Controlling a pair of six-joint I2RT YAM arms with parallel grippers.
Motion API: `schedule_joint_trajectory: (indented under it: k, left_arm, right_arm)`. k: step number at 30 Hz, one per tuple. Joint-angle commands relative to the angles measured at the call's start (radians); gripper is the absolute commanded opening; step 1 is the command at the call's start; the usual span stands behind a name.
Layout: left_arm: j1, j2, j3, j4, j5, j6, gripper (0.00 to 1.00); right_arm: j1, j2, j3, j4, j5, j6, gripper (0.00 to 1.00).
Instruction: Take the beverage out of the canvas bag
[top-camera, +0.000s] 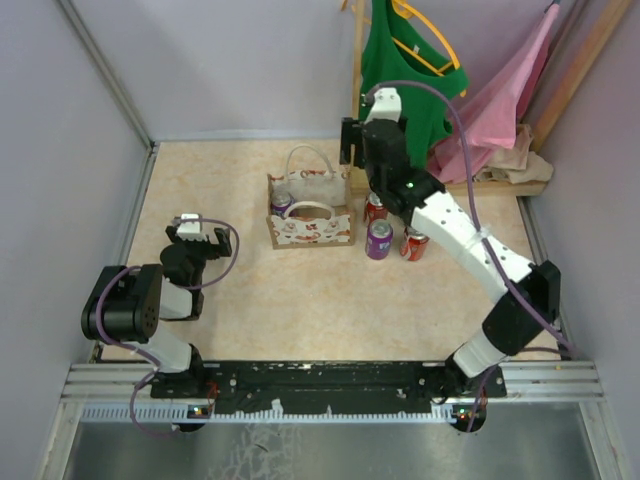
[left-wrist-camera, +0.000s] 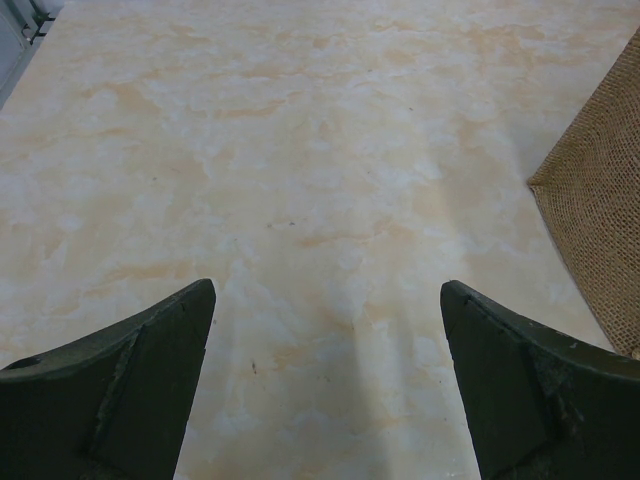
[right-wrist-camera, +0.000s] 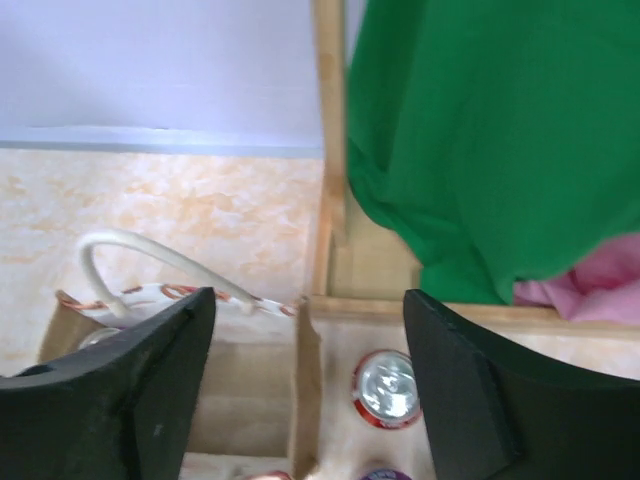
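- the small boxy beige canvas bag, with white loop handles and a red-and-white print, stood open-mouthed in the middle of the pale marbled tabletop.
- inside it, at the far left corner, an upright purple can of drink showed its top. its long axis ran vertical, so a reach would likely have to come from above, down through the mouth between the handles.
- the right fingers were spread wide and gripped nothing, raised beyond the bag's far right corner. the bag lay to their left and nearer the arm bases, so the can sat across the bag's width from them.
- between them in the wrist view stood a round red can outside the bag, beside a pale wooden post; it was not the one to fetch.
- the left fingers were also parted and empty, low over bare tabletop, with what looked like the bag's coarse woven side at their right.
- from overhead both arms looked about equally far from the can; the right one, being high, seemed better placed to drop in.
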Motion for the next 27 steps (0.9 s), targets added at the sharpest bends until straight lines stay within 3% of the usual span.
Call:
schedule_joint_trajectory:
  k: [1,7,16,19,27]
  left_arm:
    - [-0.003,0.008,0.011,0.014,-0.003,0.008,1.0]
    - [-0.002,0.008,0.011,0.014,-0.003,0.008,1.0]
    - [-0.002,0.008,0.011,0.014,-0.003,0.008,1.0]
    - [-0.002,0.008,0.011,0.014,-0.003,0.008,1.0]
    - [-0.003,0.008,0.011,0.014,-0.003,0.008,1.0]
  right_arm:
    - [0.051,0.128,0.134,-0.001,-0.03,-0.065,0.7]
    - [0.101,0.268,0.235,-0.013,-0.113,-0.059,0.54]
    - [0.131,0.388,0.3,-0.081,-0.235,-0.016,0.53]
    - [0.132,0.414,0.304,-0.094,-0.288,0.001,0.56]
    - [0.137,0.502,0.357,-0.133,-0.364,0.005,0.9]
